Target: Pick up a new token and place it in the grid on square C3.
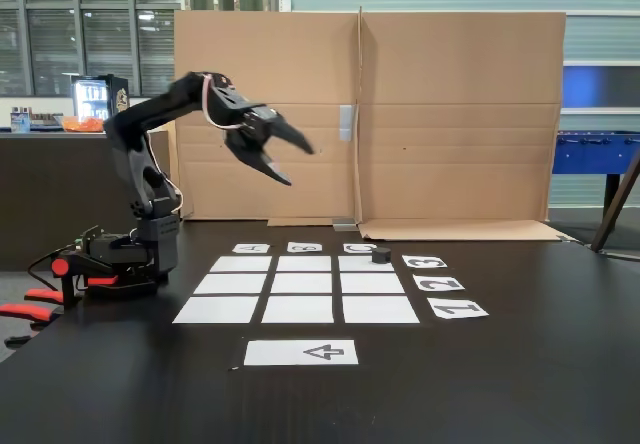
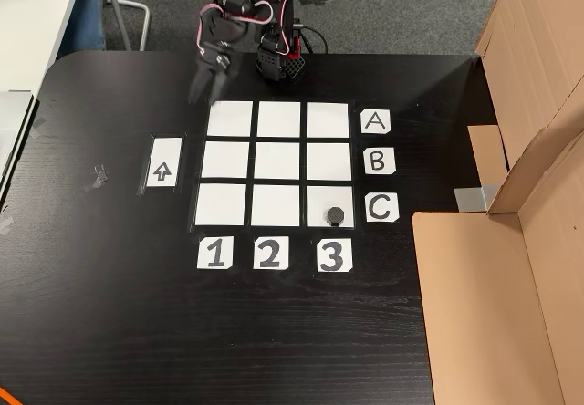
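The token (image 2: 336, 214), a small dark puck, sits on square C3 (image 2: 319, 200), toward that cell's lower right corner in a fixed view from above. In a fixed view from the side the token (image 1: 381, 255) rests at the far right corner of the grid (image 1: 300, 284), on square C3 (image 1: 358, 264). My gripper (image 1: 295, 161) hangs high above the table, left of the grid's far edge, open with nothing between its fingers. From above, the gripper (image 2: 201, 86) looks blurred, just outside the grid (image 2: 278, 163) near its A1 corner.
A white sheet with an arrow (image 2: 163, 162) lies beside column 1. Letter labels (image 2: 376, 160) and number labels (image 2: 267, 254) edge the grid. A cardboard wall (image 1: 370, 114) stands behind the table; the arm's base (image 2: 278, 58) sits by row A.
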Robot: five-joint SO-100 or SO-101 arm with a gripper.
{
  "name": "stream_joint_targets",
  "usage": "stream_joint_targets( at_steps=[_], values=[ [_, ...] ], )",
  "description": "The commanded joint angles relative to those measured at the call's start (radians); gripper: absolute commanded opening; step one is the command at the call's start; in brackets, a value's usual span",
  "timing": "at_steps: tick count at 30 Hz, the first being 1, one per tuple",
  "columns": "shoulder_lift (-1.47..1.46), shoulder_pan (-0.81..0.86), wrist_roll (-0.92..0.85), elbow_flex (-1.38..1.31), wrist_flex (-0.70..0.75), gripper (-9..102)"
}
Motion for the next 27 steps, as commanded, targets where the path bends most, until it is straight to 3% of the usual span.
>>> stream_joint_targets(
  at_steps=[1,6,15,27],
  values=[
    [0.123,0.160,-0.012,0.078,-0.034,0],
    [0.238,0.344,-0.080,0.376,-0.304,0],
    [0.400,0.565,-0.127,0.594,-0.367,-1],
    [0.695,0.658,-0.152,0.884,-0.347,-1]
  ],
)
